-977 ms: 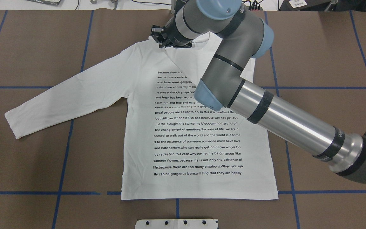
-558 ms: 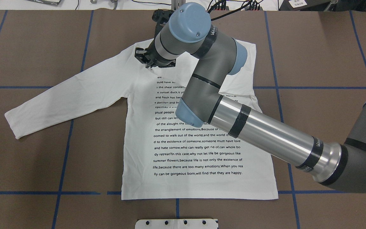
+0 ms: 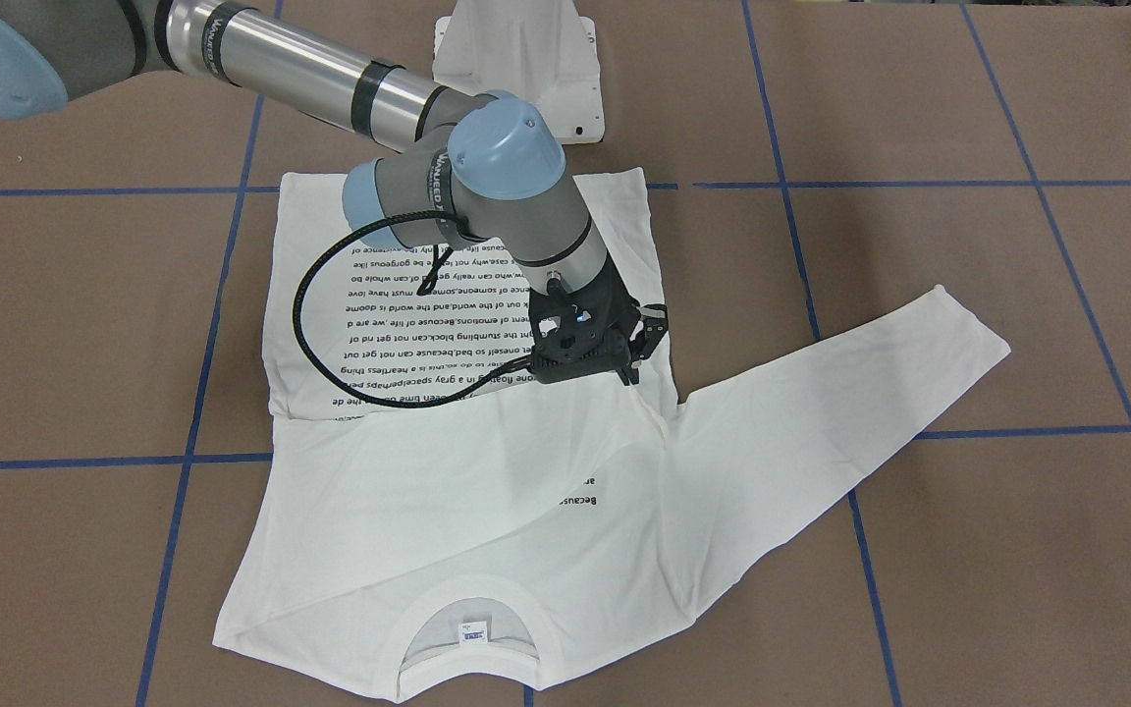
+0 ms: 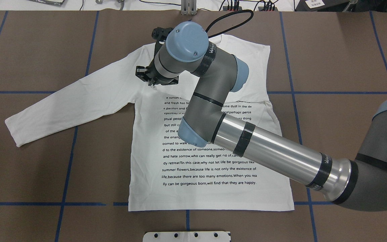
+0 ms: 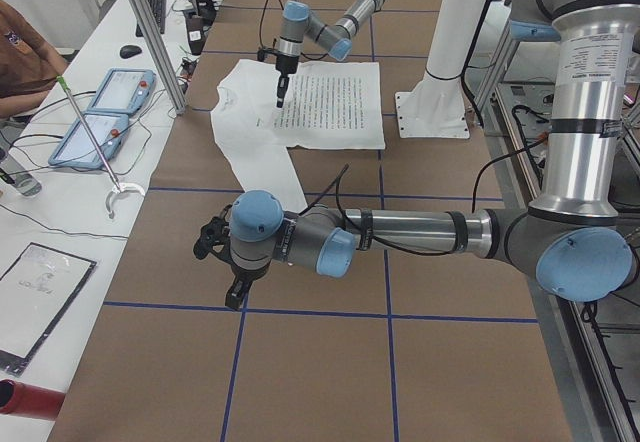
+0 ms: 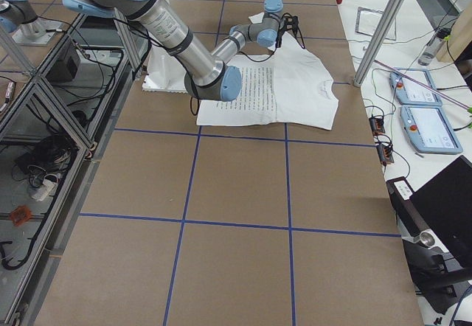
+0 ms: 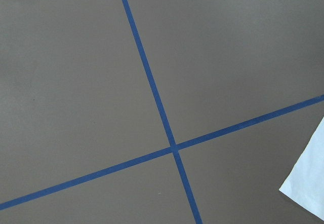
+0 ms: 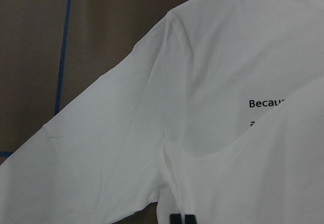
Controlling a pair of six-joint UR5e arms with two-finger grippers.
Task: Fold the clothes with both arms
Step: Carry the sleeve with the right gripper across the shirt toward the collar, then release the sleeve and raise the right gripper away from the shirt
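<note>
White shirt (image 4: 146, 188) cloth clamped in my right tool (image 3: 630, 371); left tool (image 5: 222, 272) empty, though whether it's open or closed, I can't tell.

Robotics lab: tape-gridded table (image 4: 348, 50), teach pendants (image 6: 430, 129), aluminium framing (image 6: 384, 27), loose cables (image 6: 40, 153).

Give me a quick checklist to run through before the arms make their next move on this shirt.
1. Right gripper pinching the shirt: ok, cloth peaks up into its closed tips.
2. Left gripper ready: cannot tell; it hangs over bare table, away from the shirt.
3. Outstretched sleeve flat: ok.
4. Bottom hem straight and flat: ok.
5. Cloth smooth near the grip: not ok, creases bunch there.
</note>
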